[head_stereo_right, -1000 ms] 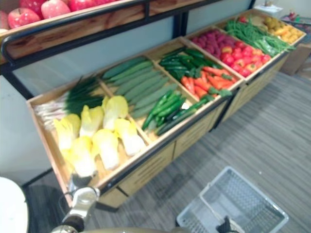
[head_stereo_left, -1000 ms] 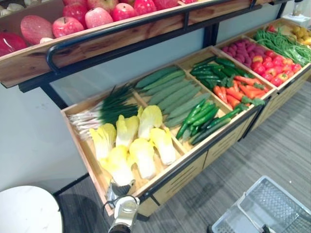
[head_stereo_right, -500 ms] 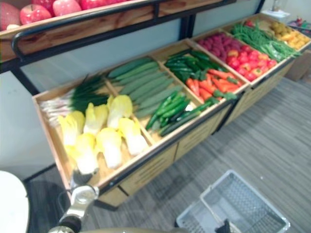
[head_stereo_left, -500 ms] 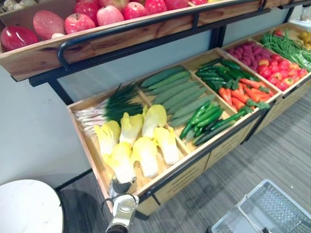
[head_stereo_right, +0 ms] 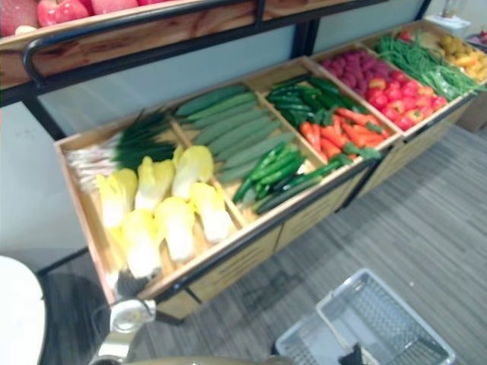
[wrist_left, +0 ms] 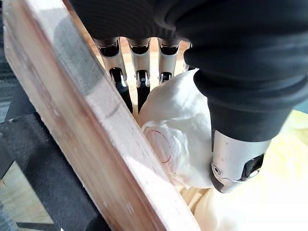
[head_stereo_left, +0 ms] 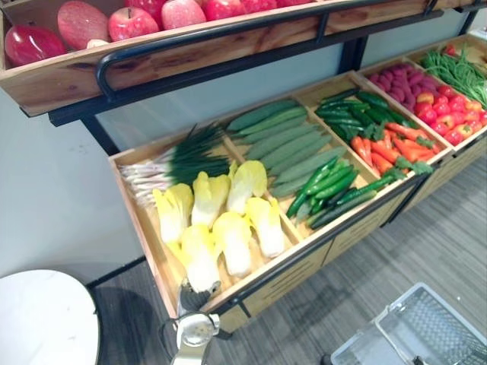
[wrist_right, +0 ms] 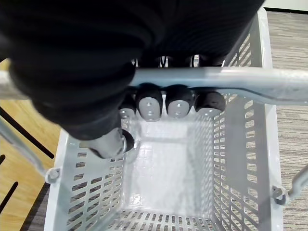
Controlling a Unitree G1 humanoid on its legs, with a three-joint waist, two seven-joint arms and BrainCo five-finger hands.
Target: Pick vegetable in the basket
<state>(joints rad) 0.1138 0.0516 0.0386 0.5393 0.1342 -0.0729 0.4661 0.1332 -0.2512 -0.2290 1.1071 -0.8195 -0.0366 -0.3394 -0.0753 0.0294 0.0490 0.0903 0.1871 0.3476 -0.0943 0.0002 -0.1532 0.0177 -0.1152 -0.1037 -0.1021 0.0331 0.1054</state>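
Observation:
Pale yellow cabbages [head_stereo_left: 221, 220] lie in a wooden crate [head_stereo_left: 144, 236] on the lower shelf. My left hand [head_stereo_left: 192, 295] is at the crate's front edge, over the nearest cabbage [wrist_left: 175, 125]. Its straight fingers [wrist_left: 138, 62] reach down one side of the cabbage's white base and the thumb [wrist_left: 236, 161] stands on the other side, just inside the crate's front wall [wrist_left: 72, 125]. My right hand [wrist_right: 72, 72] is shut on the grey handle [wrist_right: 250, 82] of a grey plastic basket [wrist_right: 240, 159], which hangs empty low at the right [head_stereo_right: 380, 327].
The same shelf holds scallions [head_stereo_left: 179, 156], cucumbers [head_stereo_left: 281, 141], green peppers [head_stereo_left: 323, 182] and carrots [head_stereo_left: 380, 148]. A black rail [head_stereo_left: 228, 34] and an upper shelf of apples [head_stereo_left: 129, 23] overhang the crates. A white round table [head_stereo_left: 42, 319] stands at the lower left.
The head camera has shifted, so the whole shelf sits a little further right. My left hand stays at the front cabbage's base, and the basket stays in my right hand.

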